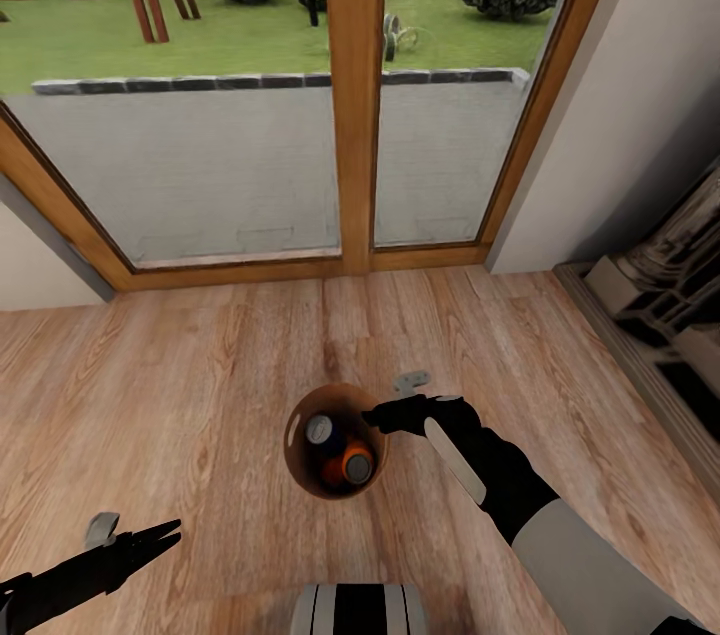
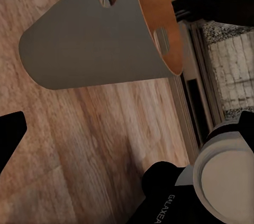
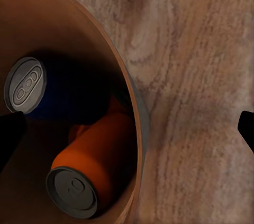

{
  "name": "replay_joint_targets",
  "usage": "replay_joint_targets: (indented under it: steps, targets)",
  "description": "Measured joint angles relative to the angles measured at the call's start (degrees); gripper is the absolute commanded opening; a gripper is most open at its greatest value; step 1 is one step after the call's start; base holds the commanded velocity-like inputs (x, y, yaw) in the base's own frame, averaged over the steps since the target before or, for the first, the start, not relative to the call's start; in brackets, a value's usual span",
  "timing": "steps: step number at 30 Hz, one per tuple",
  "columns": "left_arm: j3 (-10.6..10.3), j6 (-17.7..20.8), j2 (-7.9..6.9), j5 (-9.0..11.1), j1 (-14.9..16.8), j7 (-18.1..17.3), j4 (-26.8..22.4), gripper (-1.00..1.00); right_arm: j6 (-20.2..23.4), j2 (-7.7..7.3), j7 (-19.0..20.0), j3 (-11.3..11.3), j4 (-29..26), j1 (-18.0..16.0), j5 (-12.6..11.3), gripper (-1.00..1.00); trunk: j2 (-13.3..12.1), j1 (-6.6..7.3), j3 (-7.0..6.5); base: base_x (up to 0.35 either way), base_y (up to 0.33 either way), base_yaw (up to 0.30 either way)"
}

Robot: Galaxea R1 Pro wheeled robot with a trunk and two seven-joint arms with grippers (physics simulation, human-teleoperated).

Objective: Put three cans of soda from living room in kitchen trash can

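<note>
Currently your right gripper (image 1: 385,412) is hovering at the bucket's (image 1: 296,455) rim, its fingers spreading to either side of the wall. Inside are lying a blue can (image 1: 322,431) and an orange can (image 1: 352,465). Your left gripper (image 1: 165,535) is idling well apart, jaws pressed together, above the wooden floor (image 1: 180,365).

A light wooden plank floor (image 1: 180,385) is seen, running up to wood-framed glass doors (image 1: 356,115). A small round bucket (image 1: 333,442) (grey outside, copper-brown inside) is stood on the boards near the middle. Inside it, a blue can (image 1: 322,431) and an orange can (image 1: 353,464) are held.
</note>
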State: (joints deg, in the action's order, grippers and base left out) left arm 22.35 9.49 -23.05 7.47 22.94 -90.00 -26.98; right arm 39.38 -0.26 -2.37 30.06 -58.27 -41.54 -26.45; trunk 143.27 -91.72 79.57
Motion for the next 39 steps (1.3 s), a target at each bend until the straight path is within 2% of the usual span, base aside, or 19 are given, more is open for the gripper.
replay_joint_targets:
  steps: [28, 30, 39]
  targets:
    - [0.06, 0.0, -0.03, 0.0, 0.0, 0.0, 0.0, 1.0, 0.0, 0.3, -0.09, 0.0, 0.0, 0.0, 0.05, 1.0, 0.0, 0.0, -0.07, 0.0, 0.0, 0.0]
    - [0.06, 0.0, -0.06, 0.0, 0.0, 0.0, 0.0, 1.0, 0.0, 0.34, -0.09, 0.0, 0.06, -0.02, 0.07, 1.0, -0.03, 0.06, -0.67, 0.0, 0.0, 0.0]
    - [0.06, 0.0, -0.03, 0.0, 0.0, 0.0, 0.0, 1.0, 0.0, 0.35, -0.05, 0.0, 0.15, -0.02, 0.04, 1.0, -3.62, 2.03, -3.12, 0.0, 0.0, 0.0]
